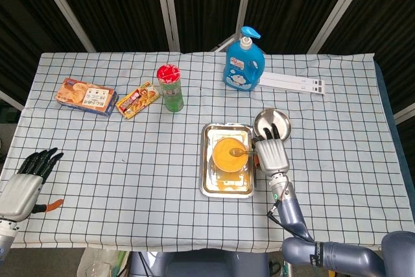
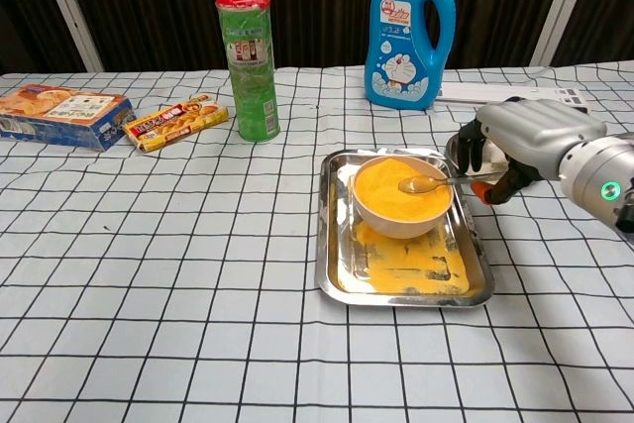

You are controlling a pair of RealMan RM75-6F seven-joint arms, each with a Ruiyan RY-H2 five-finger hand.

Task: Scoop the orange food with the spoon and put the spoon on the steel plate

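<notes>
A white bowl [image 1: 228, 154] full of orange food stands at the far end of a rectangular steel tray [image 1: 209, 180], which has orange spill on its floor [image 2: 408, 263]. My right hand [image 1: 271, 154] holds the handle of a metal spoon [image 2: 428, 183] by the tray's right edge. The spoon's bowl lies over the orange food at the bowl's [image 2: 398, 207] right side. A round steel plate [image 1: 273, 120] sits just behind this hand; in the chest view the hand [image 2: 525, 134] mostly hides it. My left hand [image 1: 29, 178] rests open at the table's near left corner.
Along the back stand a blue detergent bottle [image 1: 244, 58] and a green can [image 1: 171, 87] with a red lid. A snack box [image 1: 85, 96] and a snack pack [image 1: 137, 100] lie at the back left. A white strip [image 1: 292, 82] lies beside the bottle.
</notes>
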